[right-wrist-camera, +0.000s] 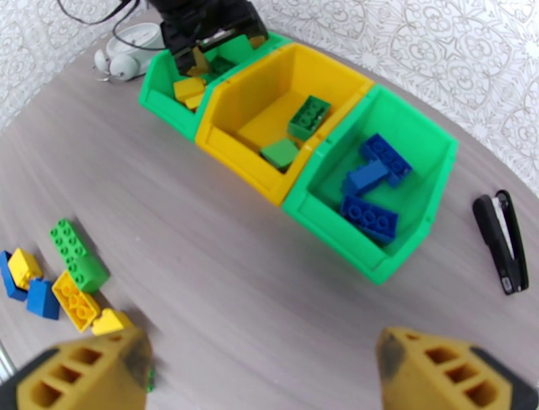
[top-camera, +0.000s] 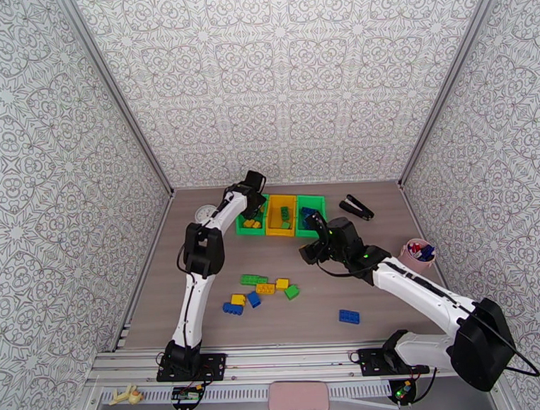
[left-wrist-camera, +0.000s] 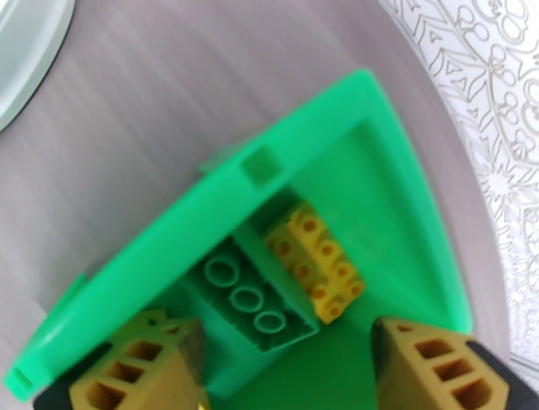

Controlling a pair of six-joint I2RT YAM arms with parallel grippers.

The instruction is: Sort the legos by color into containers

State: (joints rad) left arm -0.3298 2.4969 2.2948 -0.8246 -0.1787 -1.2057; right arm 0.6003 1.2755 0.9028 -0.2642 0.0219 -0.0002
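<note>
1. Table [top-camera: 386,283]: your wood-grain work surface, walled on three sides.
2. Left arm [top-camera: 201,254]: reaches to the far left. You have the left gripper [left-wrist-camera: 286,350] hanging over the left green bin [left-wrist-camera: 323,114], its fingers spread and nothing pinched between them.
3. Right arm [top-camera: 422,289]: reaches in from the near right. Your right gripper [right-wrist-camera: 263,364] hovers above bare table just near of the bins, fingers wide apart and empty.
4. Containers [right-wrist-camera: 236,145]: three bins joined in a row at the far middle: green, yellow, green.
5. Pink cup [top-camera: 418,252]: stands at the right edge of the table.
6. Stapler [top-camera: 356,207]: black, lying far right, just beside the right green bin [right-wrist-camera: 337,229].
7. Legos, binned:
   - Yellow bricks [right-wrist-camera: 188,88] lie in the left green bin. The left wrist view shows a green brick [left-wrist-camera: 252,303] there too, underside up, touching a yellow one.
   - Two green bricks [right-wrist-camera: 308,116] lie in the yellow bin.
   - Three blue bricks [right-wrist-camera: 367,216] lie in the right green bin.
8. Legos, loose:
   - You have a cluster [top-camera: 266,289] of yellow, green and blue near the middle of the table.
   - One blue brick [top-camera: 349,316] sits apart to its near right
</note>
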